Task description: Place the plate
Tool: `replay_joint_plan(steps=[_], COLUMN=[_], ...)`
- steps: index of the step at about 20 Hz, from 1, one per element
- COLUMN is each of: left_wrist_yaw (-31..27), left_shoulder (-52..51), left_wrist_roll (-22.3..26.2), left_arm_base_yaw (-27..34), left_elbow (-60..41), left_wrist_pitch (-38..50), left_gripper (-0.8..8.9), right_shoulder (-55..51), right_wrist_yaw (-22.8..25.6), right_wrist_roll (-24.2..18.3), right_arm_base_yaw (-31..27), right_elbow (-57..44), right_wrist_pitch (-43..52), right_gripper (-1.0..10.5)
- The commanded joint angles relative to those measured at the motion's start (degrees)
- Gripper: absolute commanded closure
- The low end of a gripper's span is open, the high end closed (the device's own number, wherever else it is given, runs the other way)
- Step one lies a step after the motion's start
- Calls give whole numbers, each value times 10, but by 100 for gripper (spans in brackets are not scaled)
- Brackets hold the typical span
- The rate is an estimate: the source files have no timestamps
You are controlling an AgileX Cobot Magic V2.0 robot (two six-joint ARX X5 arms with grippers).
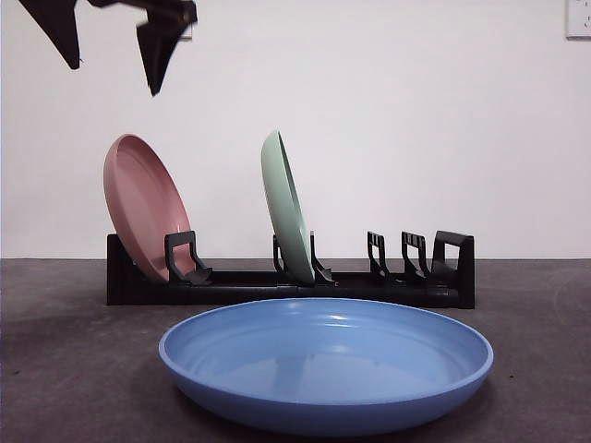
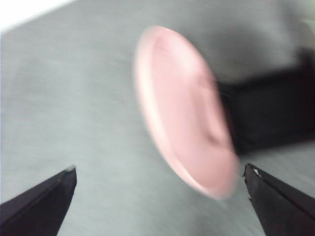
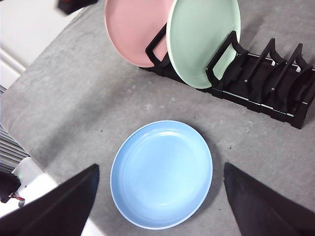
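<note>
1. My left hand [image 2: 157, 196] hangs high above the pink end of the rack, its jaws spread wide and holding nothing; the blurred wrist view looks down on the round pink plastic plate [image 2: 184, 110].
2. My right hand [image 3: 160, 196] hovers above the round blue plastic plate [image 3: 161, 174], jaws wide and empty, well clear of it.
3. The blue plate lies flat on the grey desk [image 3: 74, 113], just in front of the black slotted plastic dish rack [image 1: 277, 286]. I judge the pink one the plate to be placed.
4. In the rack, the pink plate leans at one end and the pale green round plate [image 1: 286, 208] stands near the middle; the slots beyond the green one are free.
5. To do the pick well, I would lower the left hand to the rim of the pink plate, pinch one edge firmly, and tilt the plate upright before carrying it.
6. I would aim for a free slot beyond the green plate and feed the rim straight down between the dividers, keeping clear of the green plate.
7. The right arm looks to be waiting; I would keep it high and out of the way.
</note>
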Motion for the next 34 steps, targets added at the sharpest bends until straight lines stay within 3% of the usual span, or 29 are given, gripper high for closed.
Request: replay_joint_plan(steps=[1,8,12,14,24,30,34], left_wrist_yaw=[-46,-128,-131,-142,-142,-137,-138], left_shoulder=[50,141,158,160,160,160,160], left_wrist_roll=[8,24,23,24,23,23,24], left_arm_base_yaw=[-4,-4,-3,-3,-3,-3,-3], left_elbow=[40,51,51,51,51,51,51], left_wrist_pitch=[12,50,62,63,59,52,61], left_gripper=[255,263,328,422,615,809,809], right_shoulder=[3,3,3,3,3,3,3], right_wrist_yaw=[-2,-2,-1,-1,-1,-2,-2], right_wrist_roll=[4,4,4,4,4,4,4], right_arm_base_yaw=[0,4,19,24,26,26,26], right_elbow=[8,8,8,8,8,8,8], right_wrist_pitch=[6,4,4,4,4,4,4], right_gripper=[543,543,543,543,543,543,543])
